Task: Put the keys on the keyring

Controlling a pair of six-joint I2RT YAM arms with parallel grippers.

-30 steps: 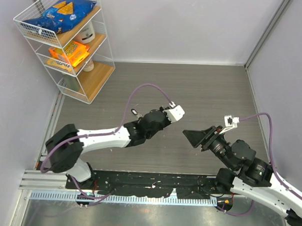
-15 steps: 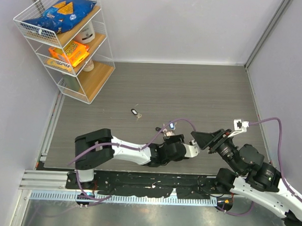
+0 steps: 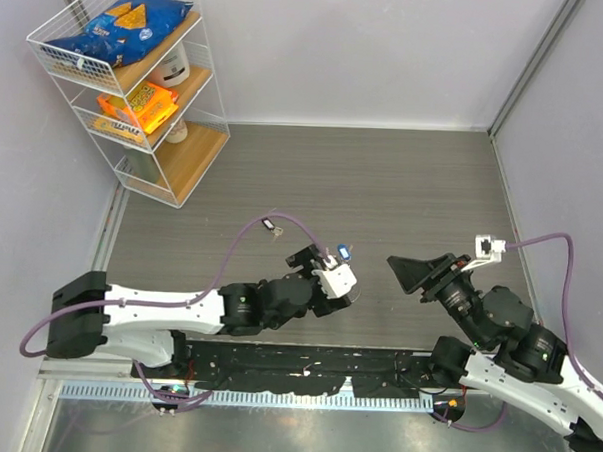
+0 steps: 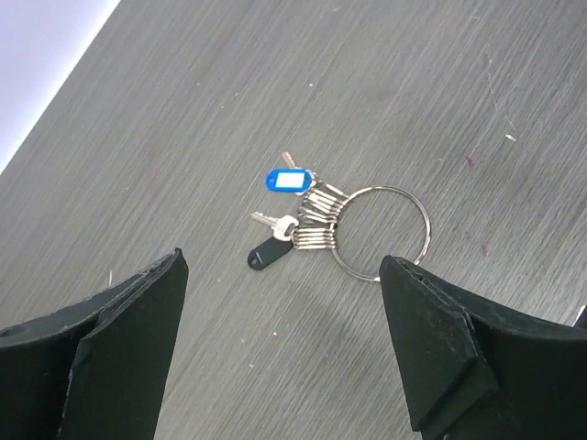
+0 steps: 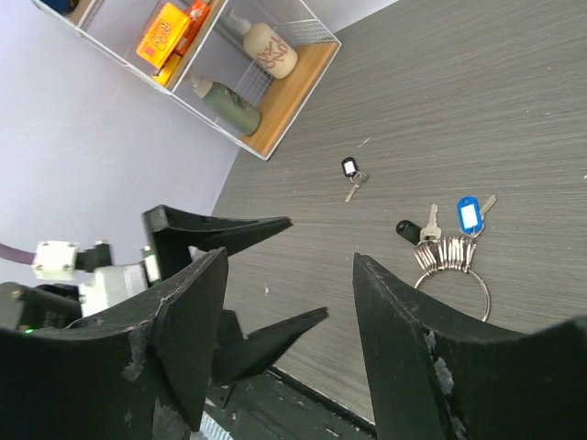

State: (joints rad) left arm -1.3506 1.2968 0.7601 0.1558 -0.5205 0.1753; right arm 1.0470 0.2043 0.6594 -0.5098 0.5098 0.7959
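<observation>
Over the grey wood-grain surface (image 3: 404, 180), the left tool (image 4: 284, 261) hangs with its black jaws wide apart, holding nothing. The right tool (image 5: 289, 264) is spread apart too. Just ahead of the left tool lies the thin silver wire keyring (image 4: 427, 227), with small silver keys (image 4: 316, 215) seemingly threaded on it. 1 dark-tagged key (image 5: 351, 170) lies well apart.

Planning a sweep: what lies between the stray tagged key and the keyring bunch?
Only bare table, shown in the right wrist view, between the stray key and the keyring.
</observation>
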